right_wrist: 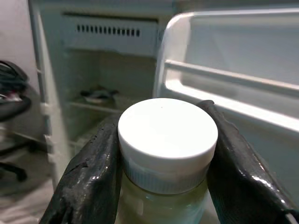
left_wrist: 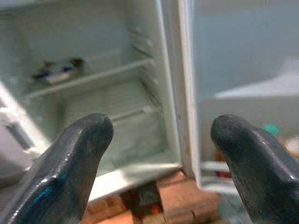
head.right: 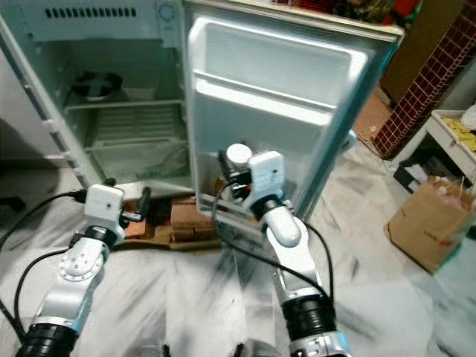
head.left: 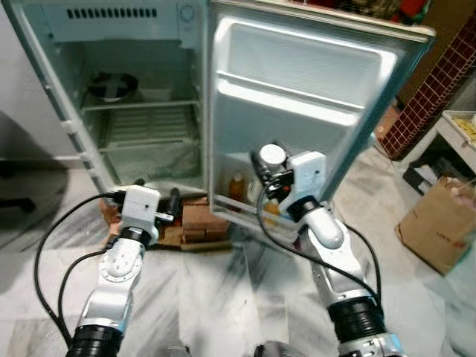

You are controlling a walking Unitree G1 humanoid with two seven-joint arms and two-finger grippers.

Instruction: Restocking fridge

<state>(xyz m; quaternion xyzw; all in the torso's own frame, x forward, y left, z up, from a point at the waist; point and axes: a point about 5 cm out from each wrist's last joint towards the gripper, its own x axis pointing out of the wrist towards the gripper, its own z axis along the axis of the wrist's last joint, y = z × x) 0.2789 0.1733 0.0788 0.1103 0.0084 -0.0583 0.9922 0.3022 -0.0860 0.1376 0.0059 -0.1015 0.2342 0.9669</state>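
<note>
The left gripper hangs empty with its fingers spread wide, low before the open fridge; ahead of it lie bare wire shelves, with a dark dish on the upper one. Just beyond its fingertips stands the fridge's brick footing.

The right gripper is clamped on a jar with a white lid, one finger pressing each side, the jar upright. Directly ahead of it is the open door, and below its fingers the lowest door shelf already holds an orange bottle.

To seat the jar well, I judge it should stay level, clear the shelf rail, and come down beside the bottle before the fingers part.
</note>
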